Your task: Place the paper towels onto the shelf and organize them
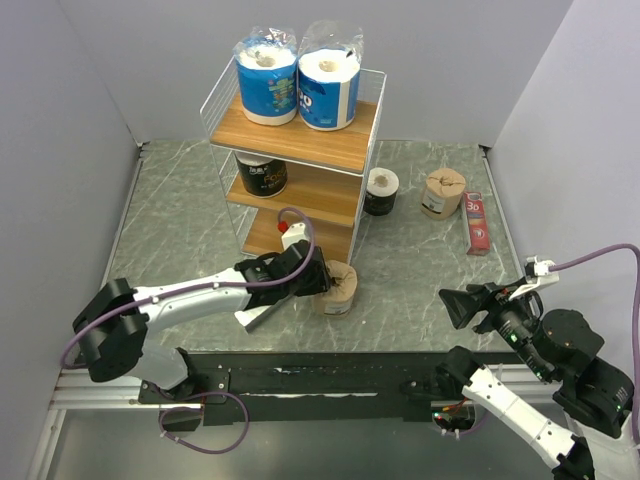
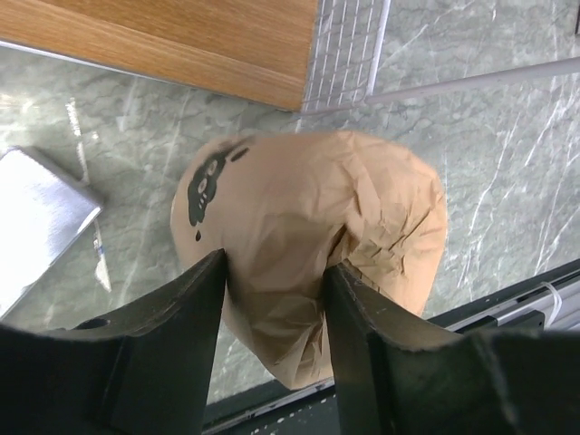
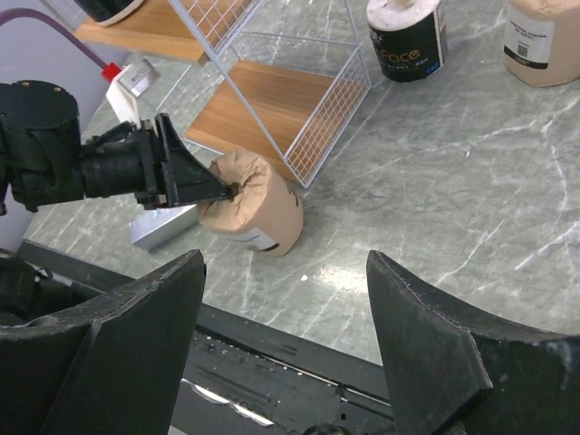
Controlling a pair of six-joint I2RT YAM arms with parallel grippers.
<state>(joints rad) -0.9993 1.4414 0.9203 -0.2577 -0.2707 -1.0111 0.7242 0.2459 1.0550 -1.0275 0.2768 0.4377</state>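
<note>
My left gripper pinches a brown roll; right gripper gapes; shelf holds two blue rolls, one black roll

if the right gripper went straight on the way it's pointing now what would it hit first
Probably the shelf, just beside the brown roll that the left gripper is shut on. The open right gripper points only slightly down and toward the shelf, but with depth unclear it might clip the roll.
</note>
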